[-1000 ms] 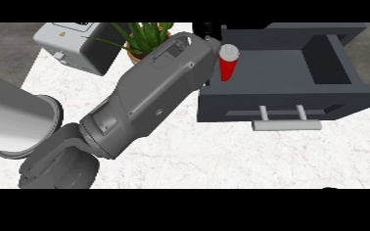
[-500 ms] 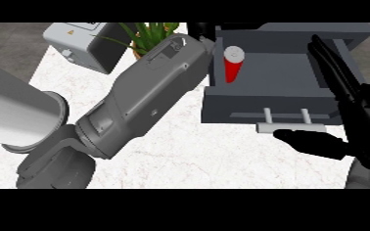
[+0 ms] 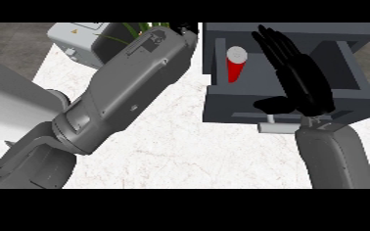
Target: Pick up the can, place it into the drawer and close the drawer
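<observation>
No readable text, brand or number is showing anywhere. The only sign is sitting on the top face of the grey box (image 3: 85, 41) at the counter's far left: a small yellow mark, too small to make out.

A white marbled countertop (image 3: 180, 147) is seen; a grey boxy appliance (image 3: 83, 41) is set at its far left corner.
</observation>
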Robot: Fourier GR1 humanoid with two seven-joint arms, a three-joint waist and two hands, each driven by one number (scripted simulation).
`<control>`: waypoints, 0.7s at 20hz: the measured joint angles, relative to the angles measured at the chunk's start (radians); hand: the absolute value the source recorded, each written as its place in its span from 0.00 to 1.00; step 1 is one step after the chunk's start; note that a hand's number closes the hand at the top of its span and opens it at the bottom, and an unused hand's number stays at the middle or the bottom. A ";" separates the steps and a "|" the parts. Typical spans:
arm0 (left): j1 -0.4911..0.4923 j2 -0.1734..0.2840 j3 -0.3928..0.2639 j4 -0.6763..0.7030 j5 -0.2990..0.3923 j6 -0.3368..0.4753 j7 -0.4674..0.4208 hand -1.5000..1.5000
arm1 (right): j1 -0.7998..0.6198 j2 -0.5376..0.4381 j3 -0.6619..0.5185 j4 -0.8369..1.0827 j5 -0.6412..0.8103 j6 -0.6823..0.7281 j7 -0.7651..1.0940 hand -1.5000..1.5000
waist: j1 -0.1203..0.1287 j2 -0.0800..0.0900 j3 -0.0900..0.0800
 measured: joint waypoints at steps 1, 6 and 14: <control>0.000 0.010 -0.001 -0.014 -0.005 0.005 0.010 0.00 | -0.021 0.003 0.012 0.042 0.030 -0.014 0.008 0.00 | 0.002 0.000 0.000; 0.037 0.071 0.004 -0.078 -0.029 0.007 0.055 0.00 | -0.108 0.023 0.017 0.276 0.123 -0.145 -0.001 0.00 | 0.004 0.000 0.000; 0.133 0.169 0.005 -0.221 -0.071 0.010 0.112 0.00 | -0.251 0.027 -0.021 0.611 0.222 -0.348 -0.017 0.00 | 0.010 -0.007 -0.008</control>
